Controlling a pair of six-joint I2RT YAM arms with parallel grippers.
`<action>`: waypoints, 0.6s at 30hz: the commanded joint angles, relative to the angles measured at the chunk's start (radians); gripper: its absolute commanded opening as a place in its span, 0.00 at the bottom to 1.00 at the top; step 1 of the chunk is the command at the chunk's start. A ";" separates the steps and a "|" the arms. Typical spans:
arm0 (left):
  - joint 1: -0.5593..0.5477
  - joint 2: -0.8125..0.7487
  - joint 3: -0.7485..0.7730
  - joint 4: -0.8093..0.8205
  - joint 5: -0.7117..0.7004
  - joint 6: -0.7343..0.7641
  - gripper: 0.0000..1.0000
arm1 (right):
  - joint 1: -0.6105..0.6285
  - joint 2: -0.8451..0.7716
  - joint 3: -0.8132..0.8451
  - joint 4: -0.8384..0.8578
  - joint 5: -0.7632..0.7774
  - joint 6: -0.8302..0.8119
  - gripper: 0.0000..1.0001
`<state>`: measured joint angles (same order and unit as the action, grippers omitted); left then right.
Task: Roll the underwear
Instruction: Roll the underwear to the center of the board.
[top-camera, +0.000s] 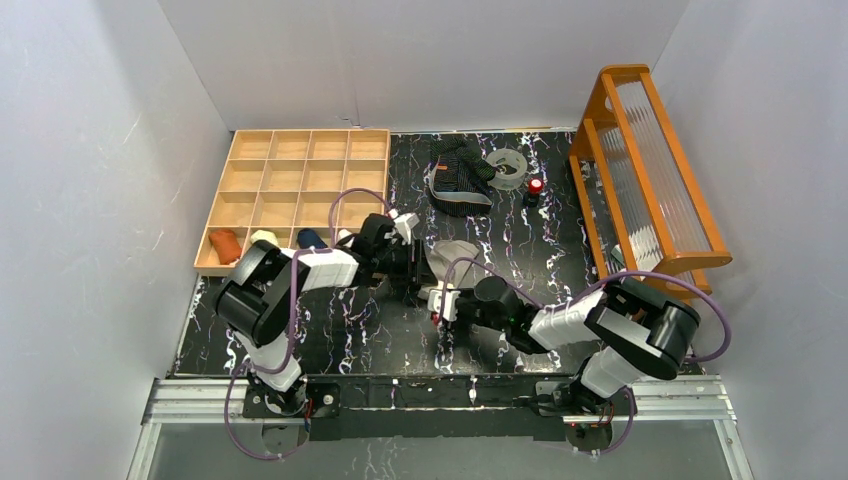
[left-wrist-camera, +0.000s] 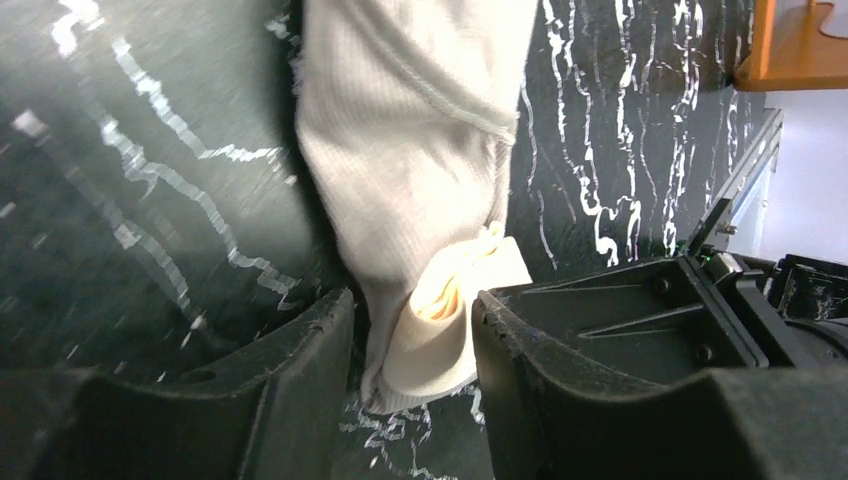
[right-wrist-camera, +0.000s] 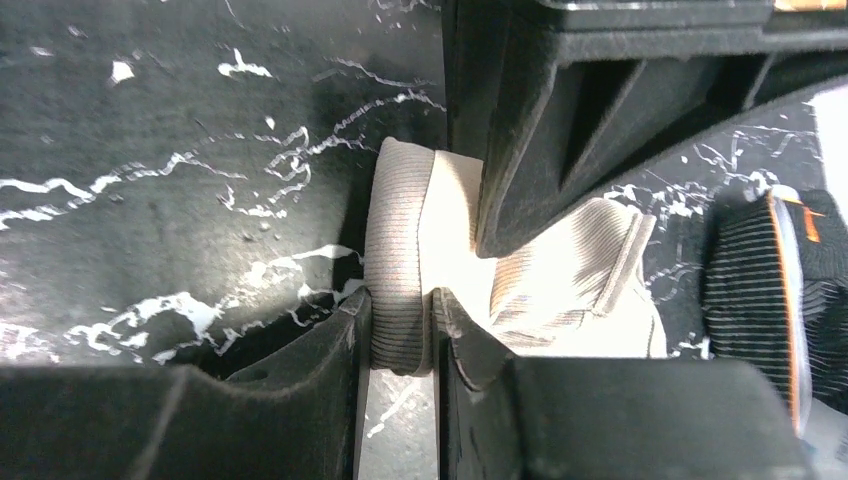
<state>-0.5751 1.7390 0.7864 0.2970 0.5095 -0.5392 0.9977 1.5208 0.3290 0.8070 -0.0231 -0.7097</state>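
One black marbled table (top-camera: 350, 345) carries one wooden rack (top-camera: 598, 112) at the right and one compartment tray (top-camera: 310, 131) at the far left. Two grippers meet mid-table at the beige-grey underwear (top-camera: 455, 258), and the overhead view hides their grip. The right wrist view shows the right gripper (right-wrist-camera: 400, 300) pinched tight on its rolled edge. The left wrist view shows the left gripper (left-wrist-camera: 412, 315) parted loosely around its folded end. The second garment, the black striped underwear (top-camera: 458, 178), lies farther back, beside one tape ring (top-camera: 508, 165) and one red-topped object (top-camera: 535, 187)
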 joint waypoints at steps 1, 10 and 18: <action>0.038 -0.113 -0.071 -0.112 -0.111 -0.025 0.48 | -0.016 -0.022 0.020 -0.061 -0.184 0.193 0.04; 0.069 -0.367 -0.132 -0.181 -0.203 -0.009 0.51 | -0.173 0.016 0.006 0.120 -0.494 0.587 0.04; 0.070 -0.443 -0.213 -0.090 -0.068 0.042 0.53 | -0.350 0.122 0.006 0.293 -0.802 0.925 0.03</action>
<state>-0.5091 1.3125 0.6083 0.1783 0.3618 -0.5400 0.7017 1.5860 0.3325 0.9672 -0.6151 -0.0109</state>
